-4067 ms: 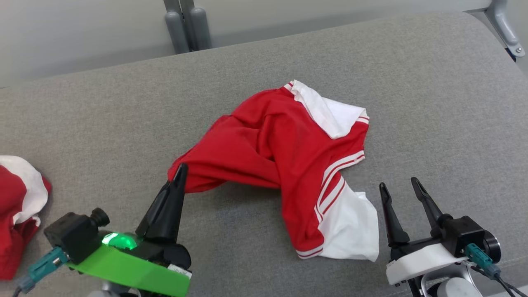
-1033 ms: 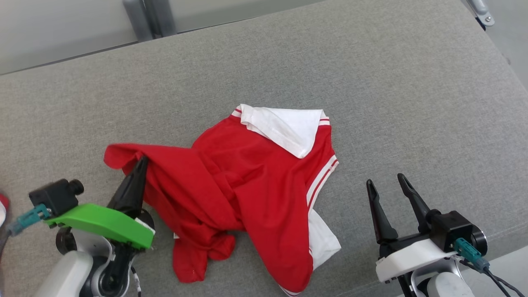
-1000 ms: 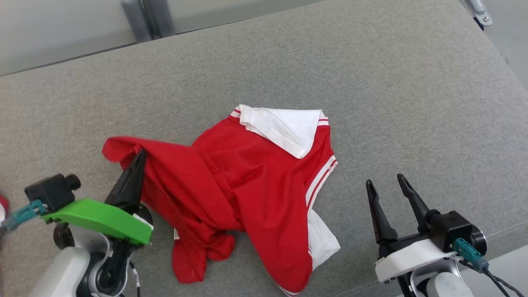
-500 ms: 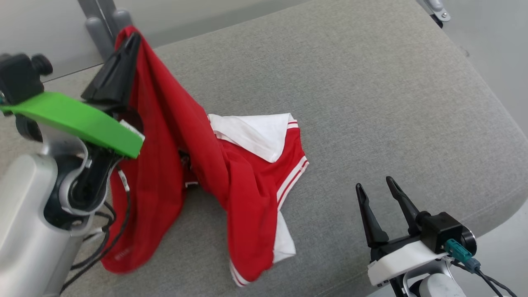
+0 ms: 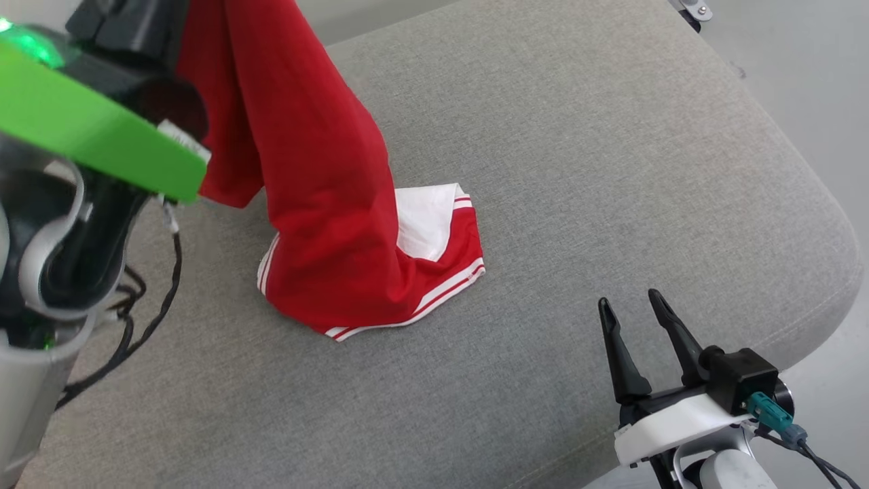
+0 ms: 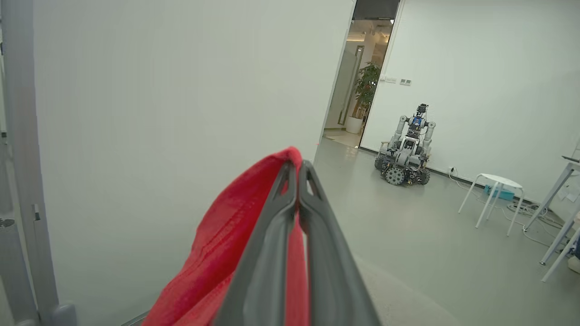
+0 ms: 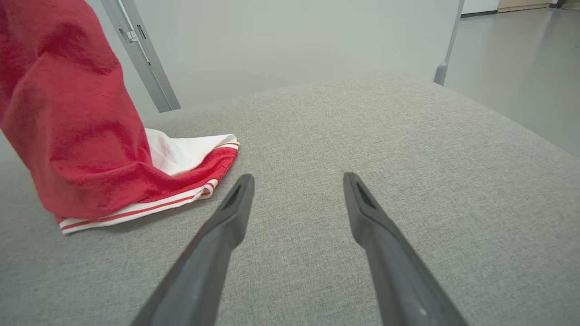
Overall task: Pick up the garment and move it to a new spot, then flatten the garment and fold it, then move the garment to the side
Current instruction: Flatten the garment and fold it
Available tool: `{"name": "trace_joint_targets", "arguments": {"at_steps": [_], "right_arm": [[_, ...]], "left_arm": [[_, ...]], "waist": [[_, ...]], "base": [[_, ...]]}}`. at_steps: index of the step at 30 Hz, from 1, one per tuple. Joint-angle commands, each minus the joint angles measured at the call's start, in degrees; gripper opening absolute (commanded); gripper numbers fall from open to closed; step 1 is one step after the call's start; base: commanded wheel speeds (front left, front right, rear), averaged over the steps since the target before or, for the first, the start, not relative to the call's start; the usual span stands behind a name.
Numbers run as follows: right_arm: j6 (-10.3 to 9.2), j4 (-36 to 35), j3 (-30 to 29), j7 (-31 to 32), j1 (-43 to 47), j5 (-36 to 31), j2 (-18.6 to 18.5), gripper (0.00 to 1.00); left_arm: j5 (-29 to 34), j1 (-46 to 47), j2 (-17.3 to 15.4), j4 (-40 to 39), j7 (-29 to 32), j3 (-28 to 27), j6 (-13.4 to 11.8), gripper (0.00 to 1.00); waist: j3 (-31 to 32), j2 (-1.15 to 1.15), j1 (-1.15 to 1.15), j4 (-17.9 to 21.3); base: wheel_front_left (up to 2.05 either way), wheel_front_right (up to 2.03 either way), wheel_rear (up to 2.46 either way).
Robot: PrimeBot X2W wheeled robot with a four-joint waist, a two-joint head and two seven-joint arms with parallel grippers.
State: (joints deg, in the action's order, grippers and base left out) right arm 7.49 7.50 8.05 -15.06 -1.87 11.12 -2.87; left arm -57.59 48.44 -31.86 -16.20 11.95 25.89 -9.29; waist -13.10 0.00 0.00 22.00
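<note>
Grey padded tabletop (image 5: 611, 170): red garment (image 5: 319, 204) hung high, bottom touching; left pincer (image 6: 297, 166) pinching its edge; right pincer (image 5: 628, 299) spread, well apart.

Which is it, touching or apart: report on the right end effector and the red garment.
Apart. In the right wrist view, a strip of bare grey cushion separates the open right end effector from the red garment and its striped hem.

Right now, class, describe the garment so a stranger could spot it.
Start at the wide grey cushion. On it stands the garment: red cloth with a white panel and white-striped hem, its lower end resting there. It alone hangs from the shut left gripper.
</note>
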Motion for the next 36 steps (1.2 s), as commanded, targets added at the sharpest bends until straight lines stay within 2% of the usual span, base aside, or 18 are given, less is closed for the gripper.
{"name": "trace_joint_targets", "arguments": {"at_steps": [1, 5, 7, 10, 13, 17, 23, 25, 30, 32, 34, 36], "right_arm": [[0.01, -0.2, -0.3, -0.2, 0.2, 0.6, -0.1, 1.0], [0.01, -0.3, -1.3, -0.2, 0.4, 0.2, -0.1, 1.0], [0.02, -0.4, -1.7, -0.2, 0.5, -0.3, 0.0, 1.0], [0.01, -0.5, -2.6, -0.2, 0.6, -0.9, -0.1, 1.0], [0.02, -0.5, -2.6, -0.2, 0.2, -1.9, 0.0, 1.0], [0.01, -0.5, -2.6, -0.2, -0.6, -3.0, -0.1, 1.0], [0.01, -0.2, -2.8, -0.2, -0.3, -4.6, -0.1, 1.0], [0.01, -0.2, -3.2, -0.2, 0.1, -5.1, -0.1, 1.0], [0.01, 0.2, -3.2, -0.2, 0.9, -6.0, -0.1, 1.0], [0.01, 0.3, -3.1, -0.2, 0.9, -6.0, -0.1, 1.0], [0.01, 0.4, -2.9, -0.2, 0.8, -6.0, -0.1, 1.0], [0.01, 0.2, -2.6, -0.2, 0.6, -6.0, -0.1, 1.0]], "left_arm": [[0.9, -3.6, -2.2, -1.9, 0.4, 0.1, -0.8, 0.0], [3.6, -14.5, -8.7, -9.0, -0.6, -0.5, -4.0, 0.0], [3.6, -21.7, -10.7, -12.2, -2.2, -1.1, -6.0, 0.0], [1.9, -32.8, -11.5, -14.8, -5.7, -1.9, -8.6, 0.0], [1.9, -43.4, -11.1, -13.0, -10.7, -2.3, -10.4, 0.0], [1.3, -52.9, -7.7, -5.8, -18.0, -2.2, -11.0, 0.0], [-1.2, -59.7, -2.0, 7.4, -24.4, -1.9, -8.9, 0.0], [-0.2, -60.6, -1.1, 11.4, -25.4, -2.3, -9.2, 0.0], [-0.1, -61.2, 2.0, 16.6, -26.4, -2.0, -6.9, 0.02], [0.5, -60.9, 3.3, 18.0, -26.6, -1.7, -6.9, 0.32], [0.8, -60.8, 3.9, 19.2, -26.5, -1.0, -6.9, 1.0], [0.7, -61.0, 3.9, 19.5, -26.0, -0.7, -7.2, 1.0]], "waist": [[0.0, 0.0, 0.0, -1.1], [0.2, 0.0, 0.0, -3.4], [0.2, 0.0, 0.0, -4.9], [0.3, 0.0, 0.0, -7.4], [0.3, 0.0, 0.0, -10.1], [0.4, 0.0, 0.0, -13.0], [0.4, 0.0, 0.0, -16.1], [0.5, 0.0, 0.0, -16.9], [0.8, 0.0, 0.0, -18.3], [1.0, 0.0, 0.0, -18.5], [1.2, 0.0, 0.0, -18.6], [1.4, 0.0, 0.0, -18.5]], "base": [[0.0, 0.0, 0.0], [0.0, 0.0, 0.0], [0.0, 0.0, 0.0], [0.0, 0.0, 0.0], [0.0, 0.0, 0.0], [0.0, 0.0, 0.0], [0.0, 0.0, 0.0], [0.0, 0.0, 0.0], [0.0, 0.0, 0.0], [0.0, 0.0, 0.0], [0.0, 0.0, 0.0], [0.0, 0.0, 0.0]]}}
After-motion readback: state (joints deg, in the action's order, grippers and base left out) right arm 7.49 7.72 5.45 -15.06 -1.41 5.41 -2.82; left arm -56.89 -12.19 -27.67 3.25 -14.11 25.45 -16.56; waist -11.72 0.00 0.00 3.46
